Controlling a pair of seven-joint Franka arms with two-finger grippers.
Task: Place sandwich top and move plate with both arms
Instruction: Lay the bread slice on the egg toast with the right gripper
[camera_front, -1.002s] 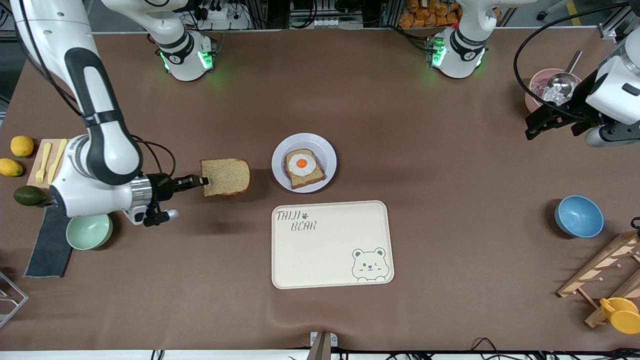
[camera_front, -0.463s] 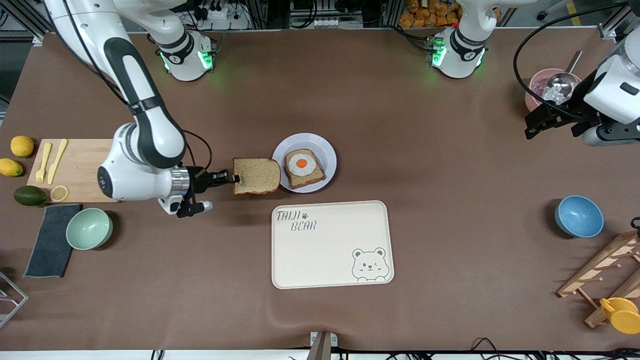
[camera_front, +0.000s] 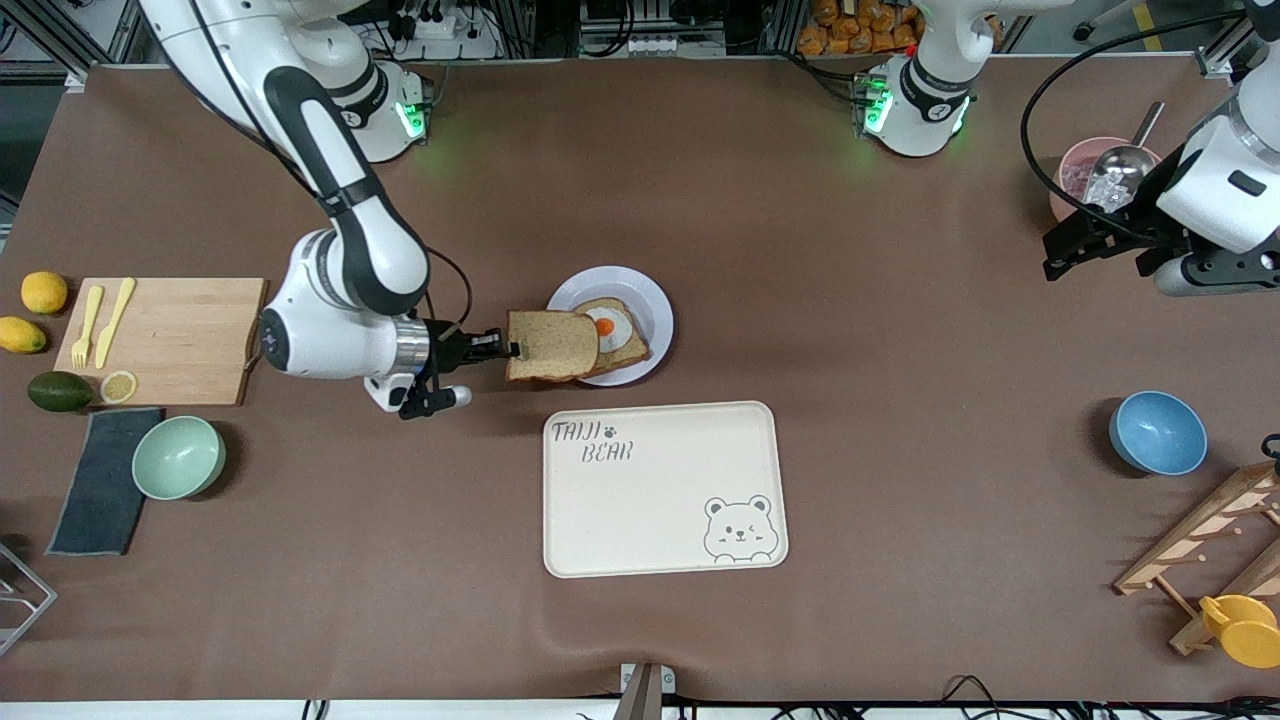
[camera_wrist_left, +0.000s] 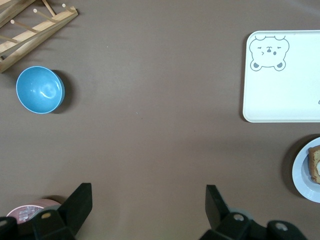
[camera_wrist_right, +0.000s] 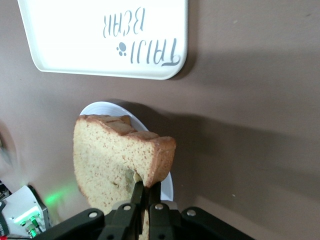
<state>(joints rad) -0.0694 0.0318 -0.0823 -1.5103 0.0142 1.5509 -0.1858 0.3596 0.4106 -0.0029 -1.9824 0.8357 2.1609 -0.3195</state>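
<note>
The right claw is pinching the bread slice over the plate rim; the left claw, spread, is waiting above the table's corner.

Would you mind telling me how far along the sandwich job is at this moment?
Done: the right gripper has picked up the sandwich top. In hand: held by its edge, shut, the slice hangs over the plate's rim, partly covering the egg-topped bread. Left: setting it down, then moving the plate with both arms. The left gripper waits open near the pink bowl.
</note>
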